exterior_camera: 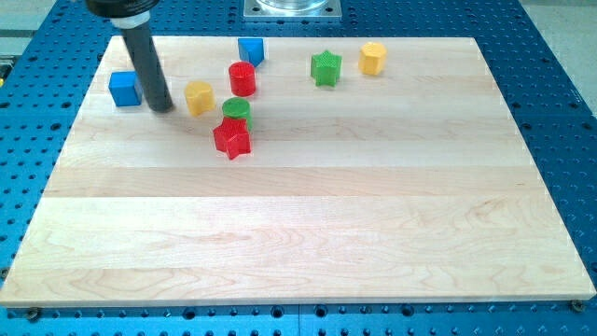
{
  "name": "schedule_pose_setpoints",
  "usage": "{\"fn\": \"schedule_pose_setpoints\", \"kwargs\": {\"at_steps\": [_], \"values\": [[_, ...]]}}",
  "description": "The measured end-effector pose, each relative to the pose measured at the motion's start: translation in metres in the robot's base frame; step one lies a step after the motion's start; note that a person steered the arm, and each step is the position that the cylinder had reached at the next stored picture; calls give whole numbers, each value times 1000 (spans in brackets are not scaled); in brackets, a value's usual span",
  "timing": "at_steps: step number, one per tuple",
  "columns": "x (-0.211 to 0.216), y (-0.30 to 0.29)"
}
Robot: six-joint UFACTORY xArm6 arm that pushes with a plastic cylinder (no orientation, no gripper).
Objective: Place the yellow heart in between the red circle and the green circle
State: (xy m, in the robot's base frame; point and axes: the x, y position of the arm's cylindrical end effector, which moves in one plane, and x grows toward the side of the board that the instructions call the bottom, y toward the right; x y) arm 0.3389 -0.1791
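Note:
The yellow heart [199, 97] lies on the wooden board [308, 215] at the upper left. The red circle [242, 78] stands up and to its right. The green circle [236, 111] lies just right of and below the heart, touching a red star [232, 138] below it. My tip [160, 105] rests on the board just left of the yellow heart, a small gap apart. A blue cube [124, 89] sits left of the rod.
A blue block [251, 50] sits near the board's top edge above the red circle. A green star [326, 68] and a yellow hexagon [373, 58] lie at the upper right. A metal arm base [291, 8] is at the top.

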Motion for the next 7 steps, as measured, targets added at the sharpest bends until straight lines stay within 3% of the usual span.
{"fn": "schedule_pose_setpoints", "kwargs": {"at_steps": [3, 7], "values": [[-8, 56], [-2, 68]]}}
